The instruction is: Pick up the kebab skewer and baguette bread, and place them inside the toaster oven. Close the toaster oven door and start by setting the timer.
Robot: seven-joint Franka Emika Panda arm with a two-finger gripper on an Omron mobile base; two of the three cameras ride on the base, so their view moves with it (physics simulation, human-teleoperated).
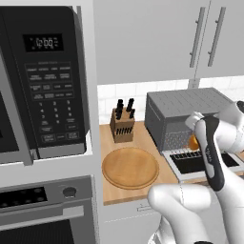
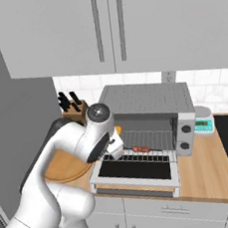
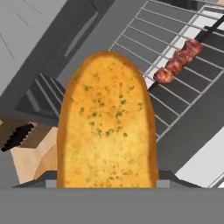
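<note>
The baguette bread (image 3: pixel 107 122) fills the centre of the hand view: a stubby golden-yellow loaf flecked with green, edged by an orange-brown crust. Its lower end sits between the fingers (image 3: pixel 175 179), whose dark tips just show on either side at the bottom of the frame, so they are clamped on the loaf. In the left base view only a small orange patch of the loaf (image 1: pixel 193 142) peeks out beside the white arm at centre right; the right base view shows a similar sliver (image 2: pixel 118 130) at mid-frame, with the fingers hidden behind the wrist.

Beyond it, the kebab skewer (image 3: pixel 177 62) lies on the wire rack in the upper right of the hand view, its reddish-brown chunks clear; in the right base view it is a tiny red streak (image 2: pixel 141 149) on the rack.

The toaster oven (image 2: pixel 149 102) stands on the tabletop (image 2: pixel 205 168), its door (image 2: pixel 135 171) dropped open. The left base view adds a round wooden board (image 1: pixel 130 167) and a knife block (image 1: pixel 122 125).
</note>
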